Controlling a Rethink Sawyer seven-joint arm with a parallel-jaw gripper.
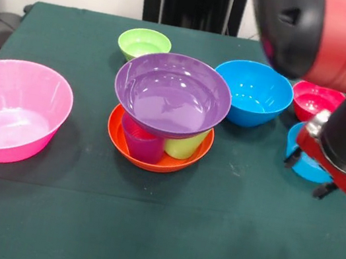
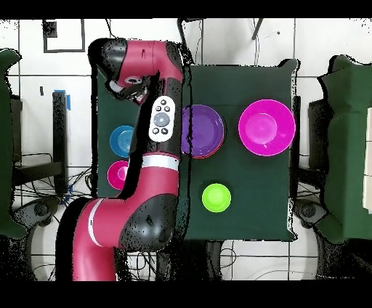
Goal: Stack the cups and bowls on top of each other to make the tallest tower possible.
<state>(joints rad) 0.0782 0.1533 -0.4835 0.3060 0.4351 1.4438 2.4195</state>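
The tower stands mid-table: a big orange bowl (image 1: 154,158) holds a purple cup (image 1: 140,145) and a lime green cup (image 1: 183,146), with the big purple bowl (image 1: 173,92) resting on them. No orange cup shows. My gripper (image 1: 309,175) is at the right, low in front of the small light blue bowl (image 1: 306,165), open, with its black tips apart. The big blue bowl (image 1: 252,93), small red bowl (image 1: 315,101), small green bowl (image 1: 144,44) and big pink bowl (image 1: 15,112) sit apart on the table.
In the overhead view my arm (image 2: 156,123) covers the gripper and the blue bowl. The purple bowl (image 2: 203,131), pink bowl (image 2: 267,127), green bowl (image 2: 216,197), light blue bowl (image 2: 120,139) and red bowl (image 2: 118,174) show on the green tablecloth (image 2: 254,211).
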